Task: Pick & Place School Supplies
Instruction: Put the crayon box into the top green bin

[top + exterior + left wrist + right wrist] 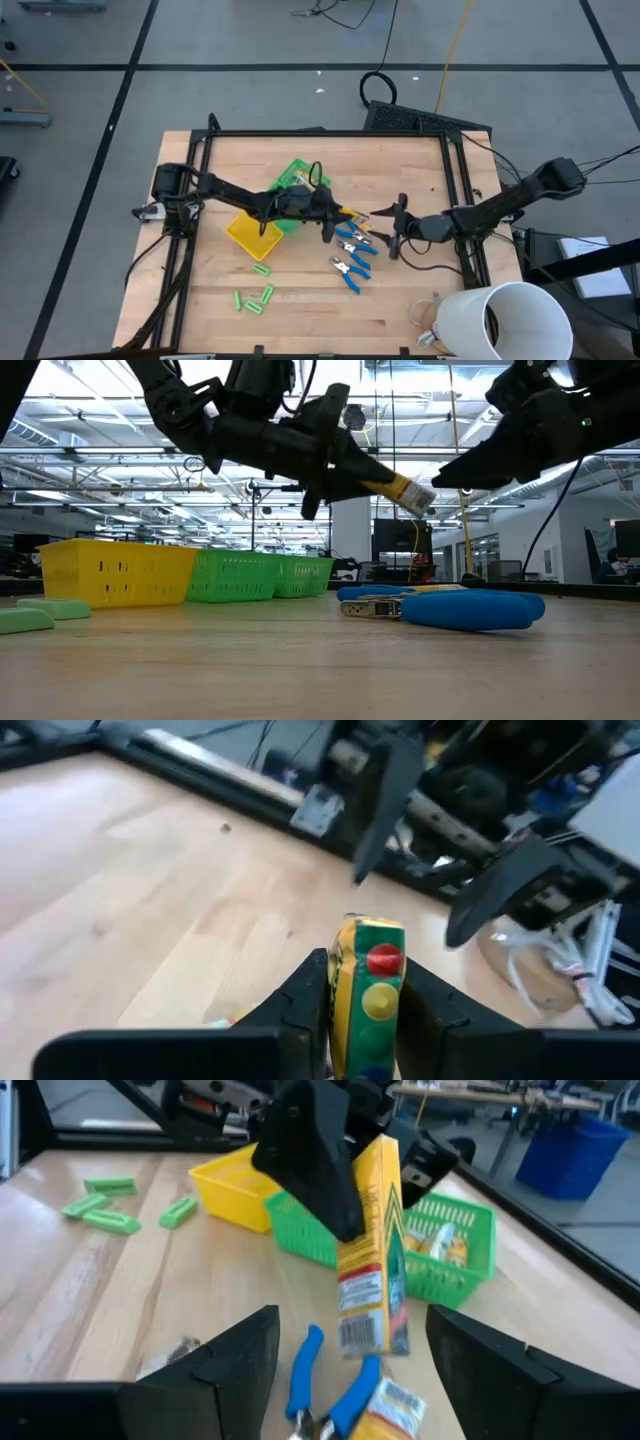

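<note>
My left gripper [333,215] is shut on a yellow oblong box [366,975] with a green panel and coloured dots, above the middle of the table. Facing it from the table's right, my right gripper [388,226] stands open, its fingers [235,1370] spread on either side of the box's free end without touching it. On the table under them lie blue-handled pliers [350,240] and another yellow box [392,1405]. Several light-green sticks [256,296] lie near the front edge. My left gripper pinches the yellow box between its two fingers [305,995], one on each wide face [345,985]. The fingers come from the table's left, nearly level, and lie along the box. The box juts out past them, its free end [415,495] slanting down, lifted clear of the table.
A yellow basket [254,233] and a green basket [300,182] sit left of centre, lower than my left gripper. A big white cup [505,322] stands at the front right corner. A dark frame [330,133] runs around the table's sides.
</note>
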You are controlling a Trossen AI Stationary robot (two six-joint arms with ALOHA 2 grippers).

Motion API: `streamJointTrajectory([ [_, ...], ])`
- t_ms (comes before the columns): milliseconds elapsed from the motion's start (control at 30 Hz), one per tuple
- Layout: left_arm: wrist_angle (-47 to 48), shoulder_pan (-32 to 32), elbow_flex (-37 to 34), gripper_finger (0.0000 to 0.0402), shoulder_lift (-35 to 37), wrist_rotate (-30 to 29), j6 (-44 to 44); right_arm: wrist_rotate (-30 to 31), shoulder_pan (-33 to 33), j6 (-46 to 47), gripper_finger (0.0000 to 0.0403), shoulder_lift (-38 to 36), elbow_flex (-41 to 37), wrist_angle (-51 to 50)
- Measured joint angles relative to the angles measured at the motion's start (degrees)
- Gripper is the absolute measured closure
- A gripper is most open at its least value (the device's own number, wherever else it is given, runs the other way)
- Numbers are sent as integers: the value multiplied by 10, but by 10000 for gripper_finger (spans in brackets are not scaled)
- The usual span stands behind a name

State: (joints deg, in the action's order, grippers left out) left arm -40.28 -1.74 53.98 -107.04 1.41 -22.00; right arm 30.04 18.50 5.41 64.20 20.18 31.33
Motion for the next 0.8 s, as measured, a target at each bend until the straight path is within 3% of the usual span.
streamJointTrajectory([
  [200, 38, -16, 0, 321, 5, -3, -21, 2, 0, 32, 156, -63, 0, -98],
  [367, 91, -41, 0, 325, 23, 4, -43, 3, 0, 44, 156, -89, 0, -125],
  [633, 331, -100, 0, 319, 134, -7, -57, 30, 0, 44, 156, -98, -1, -158],
  [800, 422, -135, 0, 329, 183, -14, -36, 34, 0, 44, 156, -107, -1, -167],
])
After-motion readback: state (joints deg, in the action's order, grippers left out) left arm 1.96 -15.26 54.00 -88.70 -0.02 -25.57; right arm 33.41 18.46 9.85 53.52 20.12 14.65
